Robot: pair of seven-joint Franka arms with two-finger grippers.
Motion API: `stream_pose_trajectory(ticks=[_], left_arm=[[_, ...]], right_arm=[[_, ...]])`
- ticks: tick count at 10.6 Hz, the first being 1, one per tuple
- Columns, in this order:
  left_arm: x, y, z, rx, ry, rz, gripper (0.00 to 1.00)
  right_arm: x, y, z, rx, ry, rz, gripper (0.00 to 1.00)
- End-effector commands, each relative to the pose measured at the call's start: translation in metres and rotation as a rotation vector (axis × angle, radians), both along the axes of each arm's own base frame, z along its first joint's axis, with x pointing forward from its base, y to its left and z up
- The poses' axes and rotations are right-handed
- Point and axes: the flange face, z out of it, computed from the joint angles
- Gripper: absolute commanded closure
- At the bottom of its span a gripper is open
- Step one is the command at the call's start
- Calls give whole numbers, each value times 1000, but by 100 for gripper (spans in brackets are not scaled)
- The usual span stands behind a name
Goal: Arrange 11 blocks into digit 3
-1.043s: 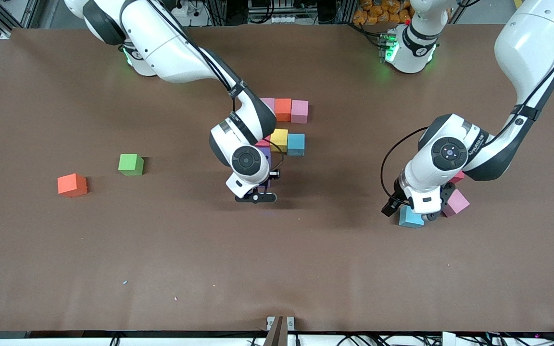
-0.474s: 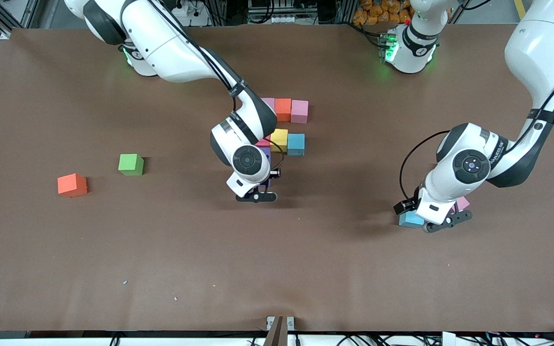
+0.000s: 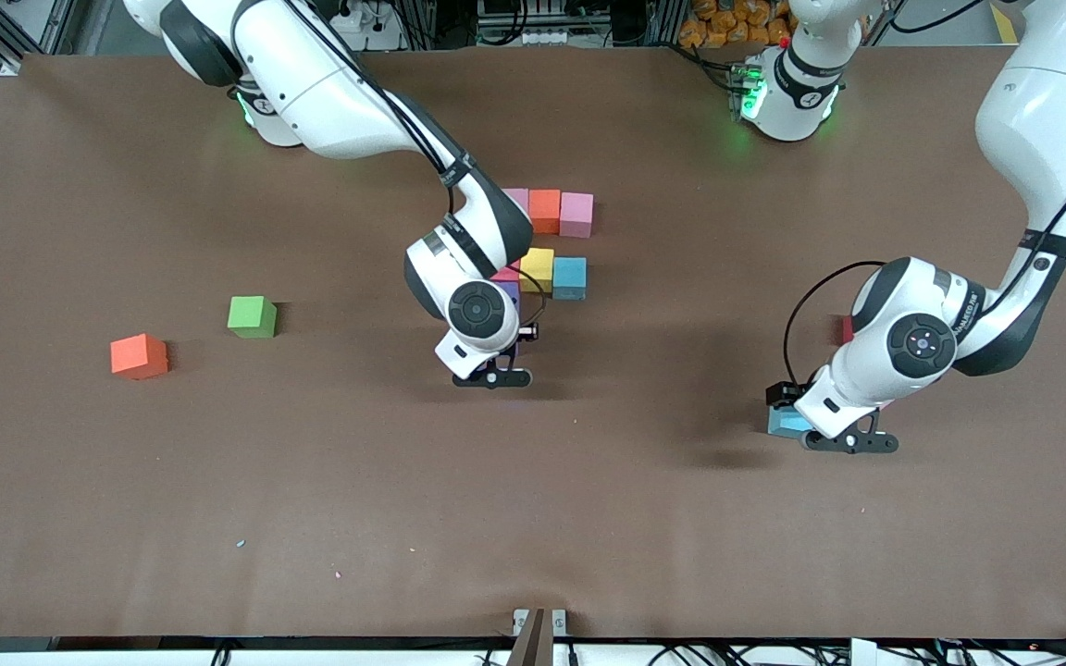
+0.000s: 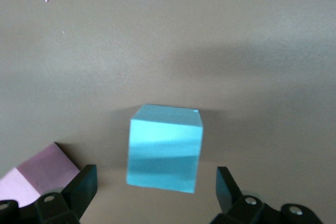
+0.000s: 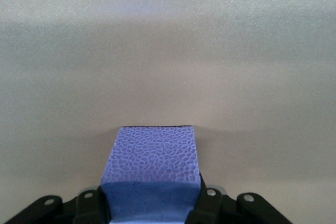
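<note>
Between the spread fingers of the left gripper point(image 4: 156, 195) sits a cyan block point(image 4: 165, 147), untouched and squared to the jaws, apparently lined up for a pinch, with a pink block point(image 4: 32, 171) just beside one finger. Pinched in the right gripper point(image 5: 152, 203) is a purple block point(image 5: 153, 174), held low at the near edge of the started figure, probably to extend it. Farther out lie its pink point(image 3: 576, 214), orange point(image 3: 544, 210), yellow point(image 3: 538, 269) and cyan point(image 3: 570, 277) cubes, then a green cube point(image 3: 252, 316) and an orange-red block point(image 3: 139, 356) well apart toward the right arm's end.
</note>
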Motion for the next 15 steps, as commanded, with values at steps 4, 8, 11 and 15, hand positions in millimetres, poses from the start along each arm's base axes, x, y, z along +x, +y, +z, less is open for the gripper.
stream_pose_trajectory(ticks=[4, 8, 11, 15], left_arm=[[10, 8, -14, 7, 10, -87, 0], [11, -13, -17, 4, 10, -109, 0], [16, 0, -31, 39, 21, -98, 0], [20, -4, -44, 37, 28, -98, 0]], right_arm=[[-1, 9, 20, 12, -10, -1, 0], [3, 0, 66, 16, 2, 22, 0], [21, -37, 98, 24, 20, 63, 0], [42, -87, 139, -38, -24, 229, 0]])
